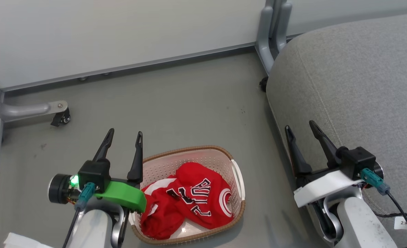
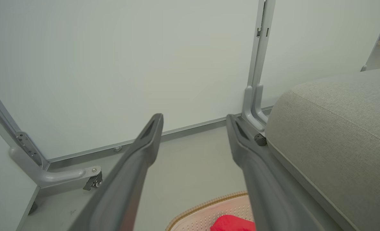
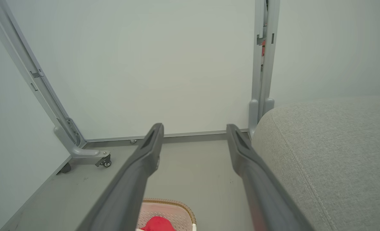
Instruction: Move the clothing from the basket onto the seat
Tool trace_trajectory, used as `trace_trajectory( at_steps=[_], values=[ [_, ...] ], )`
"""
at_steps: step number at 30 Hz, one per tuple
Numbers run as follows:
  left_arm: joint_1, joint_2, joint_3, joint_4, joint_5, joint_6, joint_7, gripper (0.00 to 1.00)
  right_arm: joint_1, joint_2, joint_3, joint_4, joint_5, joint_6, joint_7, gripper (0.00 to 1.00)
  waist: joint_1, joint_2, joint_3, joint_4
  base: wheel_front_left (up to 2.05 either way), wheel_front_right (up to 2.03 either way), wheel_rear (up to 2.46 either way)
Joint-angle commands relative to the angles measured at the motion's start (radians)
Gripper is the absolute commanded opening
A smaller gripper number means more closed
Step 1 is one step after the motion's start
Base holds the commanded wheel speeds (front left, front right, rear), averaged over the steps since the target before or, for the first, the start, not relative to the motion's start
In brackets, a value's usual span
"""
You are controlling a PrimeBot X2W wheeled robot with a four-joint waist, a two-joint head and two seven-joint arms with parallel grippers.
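The left pincer (image 1: 125, 132) stands at the lower left of the head view. Its two dark fingers are spread wide apart, point up the frame and are empty. They hang over the grey floor (image 1: 175, 103), just left of the basket (image 1: 189, 149). Whether the inner finger touches the brown rim, I cannot tell.

The right pincer (image 1: 299, 125) is at the lower right, also spread wide and empty. Its fingers show in front of the rounded edge of the seat (image 1: 354, 86), and contact with the fabric cannot be judged.

The basket lies on the floor at the lower centre, between the two pincers. The clothing (image 1: 193, 196) is inside it, red and crumpled, and the jersey with black-and-white letters lies on top. The grey seat takes the right side of the frame, well right of the basket.
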State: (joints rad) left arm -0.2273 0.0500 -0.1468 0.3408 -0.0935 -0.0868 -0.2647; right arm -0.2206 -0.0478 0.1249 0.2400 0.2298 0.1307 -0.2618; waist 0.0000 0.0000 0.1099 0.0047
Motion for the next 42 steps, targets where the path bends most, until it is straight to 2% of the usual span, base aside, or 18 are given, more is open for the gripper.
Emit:
trace_trajectory(
  at_steps=[1,9,22,32,42],
  values=[
    [-0.035,0.008,-0.006,0.013,0.014,-0.008,0.0,1.0,-0.025,-0.004,0.007,-0.011,0.007,0.0,-0.005,1.0,0.0,0.0,0.059,-0.049,0.0,0.0,0.0],
    [-0.163,0.024,-0.075,0.095,0.041,-0.033,0.0,1.0,-0.12,-0.004,0.028,-0.067,0.017,0.0,-0.005,1.0,0.0,0.0,0.201,-0.128,0.0,0.0,0.0],
    [-0.342,0.077,-0.232,0.285,0.059,-0.044,0.0,1.0,-0.235,-0.004,0.053,-0.139,0.043,0.0,-0.005,1.0,0.0,0.0,0.402,-0.228,0.0,0.0,0.0],
    [-0.466,0.1,-0.361,0.456,0.032,-0.044,0.001,1.0,-0.276,-0.003,0.063,-0.171,0.064,0.0,-0.005,1.0,0.0,0.0,0.528,-0.26,0.0,0.0,0.0],
    [-0.567,0.126,-0.436,0.64,0.027,-0.044,0.0,1.0,-0.318,-0.003,0.082,-0.198,0.084,0.0,-0.005,1.0,0.0,0.0,0.645,-0.271,0.0,0.0,0.0]
  ],
)
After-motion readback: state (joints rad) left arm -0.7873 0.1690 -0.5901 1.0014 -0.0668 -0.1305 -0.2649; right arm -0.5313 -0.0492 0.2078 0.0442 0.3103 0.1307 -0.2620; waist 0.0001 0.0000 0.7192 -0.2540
